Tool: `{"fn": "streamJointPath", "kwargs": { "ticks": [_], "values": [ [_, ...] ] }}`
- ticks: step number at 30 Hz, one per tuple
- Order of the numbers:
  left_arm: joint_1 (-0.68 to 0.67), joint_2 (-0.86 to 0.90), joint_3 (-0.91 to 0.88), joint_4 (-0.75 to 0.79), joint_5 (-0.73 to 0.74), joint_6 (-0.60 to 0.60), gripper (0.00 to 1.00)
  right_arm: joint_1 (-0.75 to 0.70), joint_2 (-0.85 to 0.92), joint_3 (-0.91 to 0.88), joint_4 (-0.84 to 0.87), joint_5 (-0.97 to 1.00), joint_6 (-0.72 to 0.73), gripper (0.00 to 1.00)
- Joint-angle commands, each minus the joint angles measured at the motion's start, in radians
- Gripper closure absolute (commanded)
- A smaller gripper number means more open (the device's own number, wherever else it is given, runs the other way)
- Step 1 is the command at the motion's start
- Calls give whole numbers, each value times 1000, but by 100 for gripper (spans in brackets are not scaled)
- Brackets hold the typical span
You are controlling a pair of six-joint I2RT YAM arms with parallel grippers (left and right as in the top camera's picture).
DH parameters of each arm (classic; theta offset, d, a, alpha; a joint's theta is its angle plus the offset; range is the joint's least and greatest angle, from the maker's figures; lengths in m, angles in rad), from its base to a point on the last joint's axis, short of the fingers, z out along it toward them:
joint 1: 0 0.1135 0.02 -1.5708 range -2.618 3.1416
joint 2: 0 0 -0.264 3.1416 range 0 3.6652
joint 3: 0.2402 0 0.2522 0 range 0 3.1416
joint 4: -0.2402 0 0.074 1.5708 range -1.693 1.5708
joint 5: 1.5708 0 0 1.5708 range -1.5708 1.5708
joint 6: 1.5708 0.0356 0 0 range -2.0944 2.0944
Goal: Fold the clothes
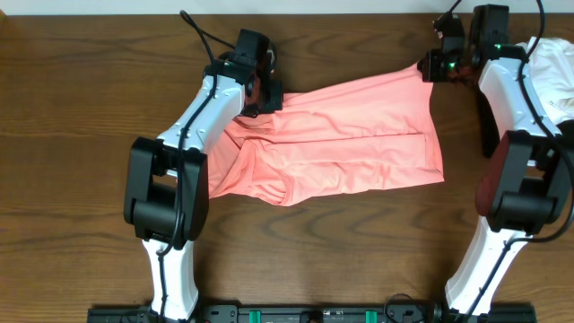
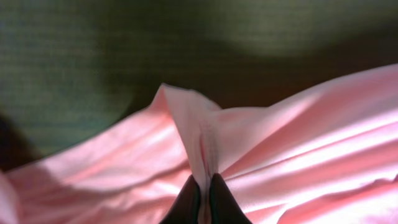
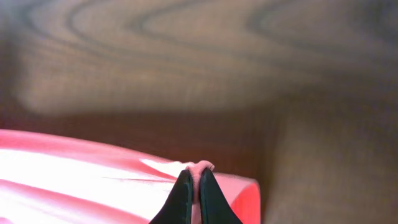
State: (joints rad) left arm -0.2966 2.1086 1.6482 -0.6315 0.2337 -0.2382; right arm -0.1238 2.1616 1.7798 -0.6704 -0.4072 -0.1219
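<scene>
Garment: salmon-pink stretchy fabric garment [image 1: 350,135], spread mid-table toward the far edge of the dark wooden table [image 1: 72,135].
Left gripper [image 2: 203,186]: fingers pinched tight on a raised pleat partway along the garment's far edge.
Right gripper [image 3: 194,180]: closed on the far right corner hem.
Slip risk: both bites look shallow, so tension could pull the fabric free.
Skew risk: uneven travel would crease the fold.

The salmon-pink garment [image 1: 341,135] lies stretched across the middle of the worktop [image 1: 72,108], wrinkled, with long creases. The left end effector [image 2: 200,186] pinches partway along the far edge, and the right end effector [image 3: 193,180] pinches the far right corner.
</scene>
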Motion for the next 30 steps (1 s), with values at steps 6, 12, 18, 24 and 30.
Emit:
{"fn": "streamJointPath", "kwargs": {
  "ticks": [6, 12, 18, 24, 30],
  "values": [
    [3, -89, 20, -105, -13, 17, 94, -27, -61, 19, -212, 26, -18, 99],
    [1, -90, 20, -185, -13, 21, 94, -28, -61, 19, -309, 94, -18, 99],
    [-16, -90, 19, -254, -14, 51, 94, -36, -61, 18, -385, 93, -13, 99],
    [-50, -90, 5, -287, -16, 55, 94, -36, -61, 18, -446, 124, -14, 99],
    [-84, -89, -29, -302, -55, 62, 94, -38, -61, 11, -470, 149, -14, 99]
  ]
}}
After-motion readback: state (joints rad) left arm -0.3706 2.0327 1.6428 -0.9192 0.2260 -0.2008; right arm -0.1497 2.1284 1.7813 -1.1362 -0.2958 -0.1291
